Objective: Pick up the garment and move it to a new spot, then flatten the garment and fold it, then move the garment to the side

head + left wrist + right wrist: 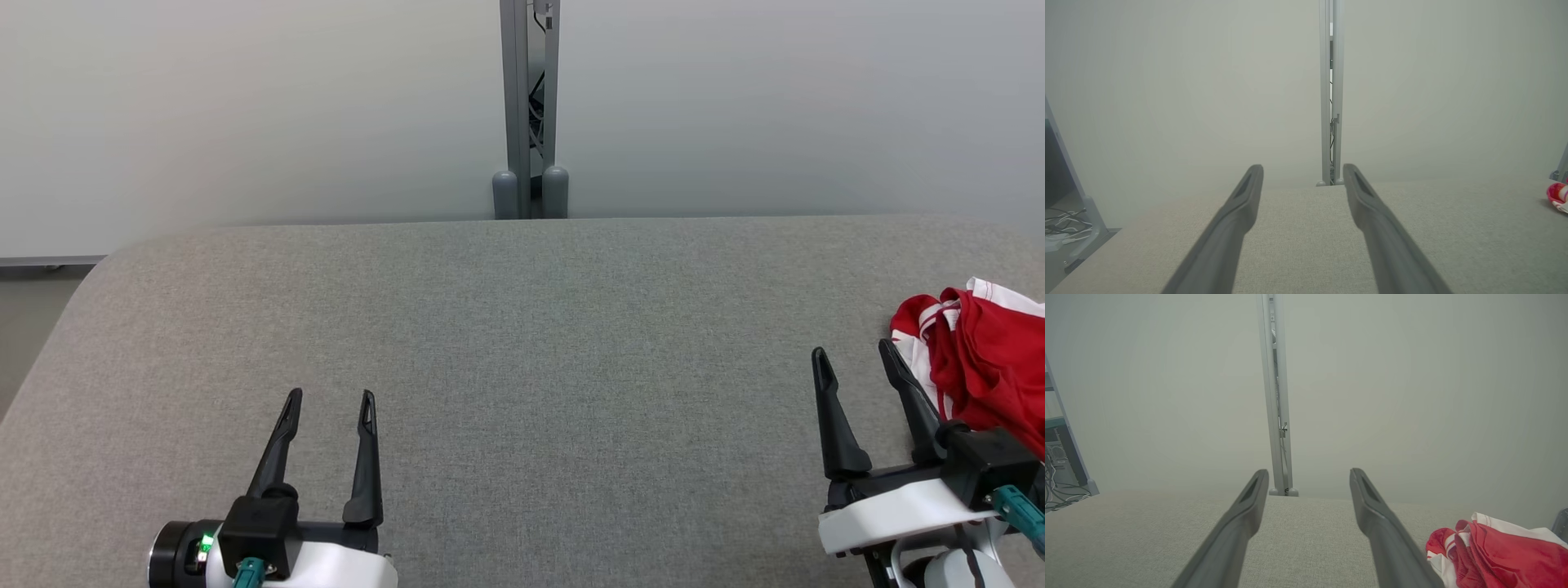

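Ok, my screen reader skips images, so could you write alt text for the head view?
A crumpled red and white garment lies at the right edge of a grey fabric-covered table, just beside the open right end effector. The open left end effector sits at lower left, empty.

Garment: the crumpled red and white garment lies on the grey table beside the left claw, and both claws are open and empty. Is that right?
Not quite. The head view shows the garment beside the right claw, not the left claw. The rest holds: crumpled, on the grey table, both claws open and empty.
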Robot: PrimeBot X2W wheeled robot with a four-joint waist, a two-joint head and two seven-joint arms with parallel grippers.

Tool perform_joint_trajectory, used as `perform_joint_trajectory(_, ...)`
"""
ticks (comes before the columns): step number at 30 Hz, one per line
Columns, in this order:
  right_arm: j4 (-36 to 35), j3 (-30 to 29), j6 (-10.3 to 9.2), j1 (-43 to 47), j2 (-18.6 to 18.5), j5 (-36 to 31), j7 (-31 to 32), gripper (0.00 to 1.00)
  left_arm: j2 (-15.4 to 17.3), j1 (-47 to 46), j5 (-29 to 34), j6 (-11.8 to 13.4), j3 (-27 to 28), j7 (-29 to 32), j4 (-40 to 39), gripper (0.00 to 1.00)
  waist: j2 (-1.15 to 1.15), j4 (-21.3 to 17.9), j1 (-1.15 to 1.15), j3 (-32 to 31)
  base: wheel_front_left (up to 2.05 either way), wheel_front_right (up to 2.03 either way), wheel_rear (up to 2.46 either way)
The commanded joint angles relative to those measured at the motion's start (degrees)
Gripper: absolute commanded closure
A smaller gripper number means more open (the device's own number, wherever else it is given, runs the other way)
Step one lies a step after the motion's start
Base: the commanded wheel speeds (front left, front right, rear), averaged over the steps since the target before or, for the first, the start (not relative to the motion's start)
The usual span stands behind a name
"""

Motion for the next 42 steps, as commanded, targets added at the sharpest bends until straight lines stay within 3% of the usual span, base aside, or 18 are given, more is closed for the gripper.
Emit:
perform_joint_trajectory(1,0.2,0.1,-0.03,0.1,-0.2,0.5,0.0,0.0,0.2,0.1,0.1,-0.3,0.1,-0.2,0.2,0.0,0.0,0.0,0.0,0.0,0.0,0.0,0.0)
perform_joint_trajectory(34,0.7,1.6,-0.03,-0.3,-0.2,-0.3,0.0,0.0,0.2,-0.5,-2.2,-1.8,-0.5,-0.2,0.2,0.0,0.0,0.1,0.0,0.1,0.0,0.0,0.0)
perform_joint_trajectory(35,0.7,1.6,0.0,0.0,0.0,-0.1,0.0,1.0,0.0,0.0,-2.0,-1.6,-0.7,0.0,0.3,1.0,0.0,0.1,0.0,0.1,0.0,0.0,0.0)
perform_joint_trajectory(42,2.3,-0.1,0.0,0.5,0.3,5.2,2.1,1.0,0.0,0.6,-7.6,-2.1,-0.8,0.8,1.2,1.0,0.0,0.1,0.0,0.2,0.0,0.0,0.0)
